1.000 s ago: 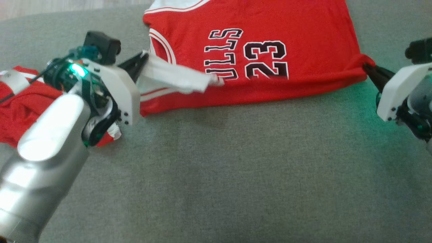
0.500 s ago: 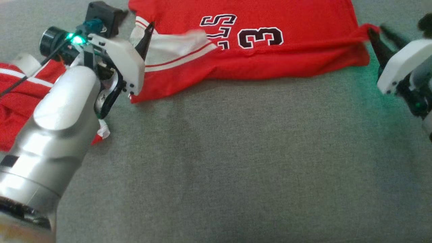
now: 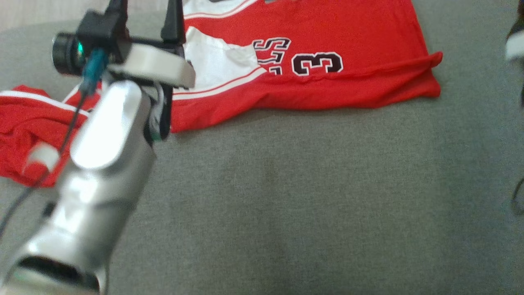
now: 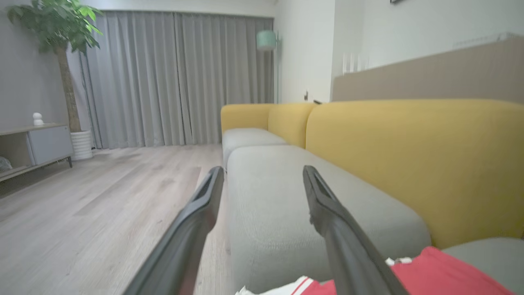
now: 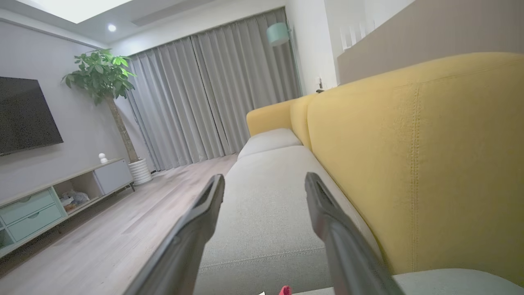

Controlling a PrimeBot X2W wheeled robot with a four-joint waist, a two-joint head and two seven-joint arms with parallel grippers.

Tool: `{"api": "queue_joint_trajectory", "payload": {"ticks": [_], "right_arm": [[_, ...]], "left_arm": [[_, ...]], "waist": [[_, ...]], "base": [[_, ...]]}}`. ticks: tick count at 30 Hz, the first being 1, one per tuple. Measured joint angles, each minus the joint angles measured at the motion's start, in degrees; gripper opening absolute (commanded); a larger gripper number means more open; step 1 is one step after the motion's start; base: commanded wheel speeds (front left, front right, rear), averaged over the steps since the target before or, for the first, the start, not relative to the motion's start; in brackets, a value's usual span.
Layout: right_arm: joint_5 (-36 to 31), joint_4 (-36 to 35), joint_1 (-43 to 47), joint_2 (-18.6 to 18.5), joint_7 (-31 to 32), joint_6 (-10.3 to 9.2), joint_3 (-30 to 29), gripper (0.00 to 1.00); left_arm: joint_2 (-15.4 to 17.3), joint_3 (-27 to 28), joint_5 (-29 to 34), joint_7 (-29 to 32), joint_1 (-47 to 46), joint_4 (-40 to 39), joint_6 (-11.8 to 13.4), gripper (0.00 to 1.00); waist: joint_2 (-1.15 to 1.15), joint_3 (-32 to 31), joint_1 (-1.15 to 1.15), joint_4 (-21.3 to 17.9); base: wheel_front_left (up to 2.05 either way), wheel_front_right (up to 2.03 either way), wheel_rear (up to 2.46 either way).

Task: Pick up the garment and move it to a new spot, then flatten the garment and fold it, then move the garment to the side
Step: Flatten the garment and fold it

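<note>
On the grey fabric sofa seat point(image 3: 286, 184), the red basketball jersey with white trim and black numerals point(image 3: 335, 86) lies folded near the far edge, gripped by neither arm. The left end effector point(image 3: 145, 16) stands just beside its left end, fingers spread wide. The right end effector point(image 5: 264, 180) is likewise spread and empty. A crumpled red cloth with a white stripe point(image 3: 24, 123) lies at the far left.

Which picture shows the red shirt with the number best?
The head view: the red jersey lies partly folded over, number and letters partly visible. The left wrist view catches a red corner, the right wrist view a tiny red tip.
</note>
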Motion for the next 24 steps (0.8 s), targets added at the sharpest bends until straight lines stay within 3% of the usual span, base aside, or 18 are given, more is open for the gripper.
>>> {"api": "queue_joint_trajectory", "payload": {"ticks": [6, 13, 18, 24], "right_arm": [[-18.1, -12.5, 22.0, 10.9, -0.2, 0.00, -15.3, 1.00], [-29.9, -22.3, 37.4, 20.8, -0.2, 0.00, -21.0, 1.00], [-31.3, -23.8, 39.3, 21.7, -0.2, 0.00, -20.7, 1.00], [-31.8, -24.1, 38.0, 22.2, -0.2, 0.00, -19.0, 1.00]], "left_arm": [[-2.9, 6.3, 6.2, -0.2, 16.0, -13.1, 2.6, 1.00], [-5.2, 8.4, 11.3, -0.2, 30.8, -14.0, 1.5, 1.00], [-5.7, 10.0, 13.1, -0.2, 30.3, -9.9, 0.3, 1.00], [-5.7, 11.3, 13.4, 1.5, 25.3, 1.8, 0.7, 1.00]], "waist": [[0.00, -3.2, -0.01, 0.6], [0.00, -4.3, -0.01, 0.6], [0.00, -3.2, 0.00, -0.3], [0.00, -1.1, 0.01, -2.1]], "base": [[0.00, 0.00, 0.00], [0.00, 0.00, 0.00], [0.00, 0.00, 0.00], [0.00, 0.00, 0.00]]}}
